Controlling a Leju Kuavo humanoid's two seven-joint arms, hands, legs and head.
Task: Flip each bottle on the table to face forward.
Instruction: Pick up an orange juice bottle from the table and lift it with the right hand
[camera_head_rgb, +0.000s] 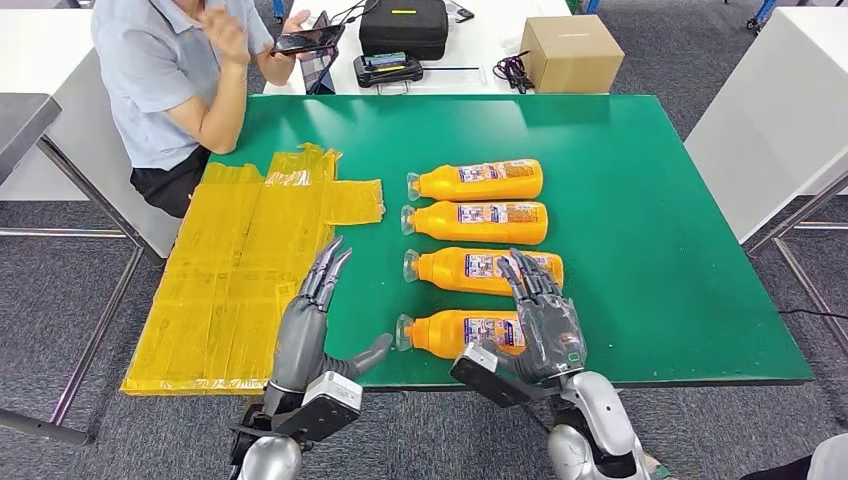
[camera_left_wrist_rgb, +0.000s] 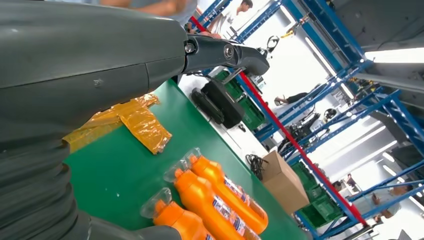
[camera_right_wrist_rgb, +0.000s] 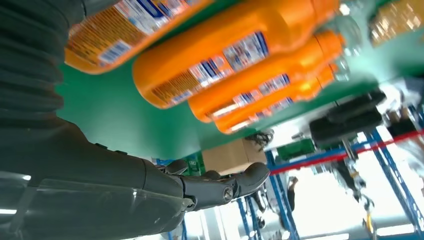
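Note:
Several orange bottles lie on their sides in a column on the green table (camera_head_rgb: 650, 210), clear caps pointing left. The farthest bottle (camera_head_rgb: 478, 181) and the second bottle (camera_head_rgb: 478, 222) lie free. My right hand (camera_head_rgb: 540, 315) hovers with spread fingers over the third bottle (camera_head_rgb: 470, 268) and the nearest bottle (camera_head_rgb: 455, 331), holding nothing. My left hand (camera_head_rgb: 312, 320) stands open at the table's front edge, left of the nearest bottle's cap, palm toward the bottles. In the left wrist view the orange bottles (camera_left_wrist_rgb: 210, 192) lie beyond my thumb. The right wrist view looks along the bottles' labels (camera_right_wrist_rgb: 225, 60).
A wrinkled yellow plastic sheet (camera_head_rgb: 240, 270) covers the table's left part. A person in a blue shirt (camera_head_rgb: 170, 70) sits at the far left corner holding a phone. A cardboard box (camera_head_rgb: 570, 52), a black case (camera_head_rgb: 403, 25) and cables lie on the white table behind.

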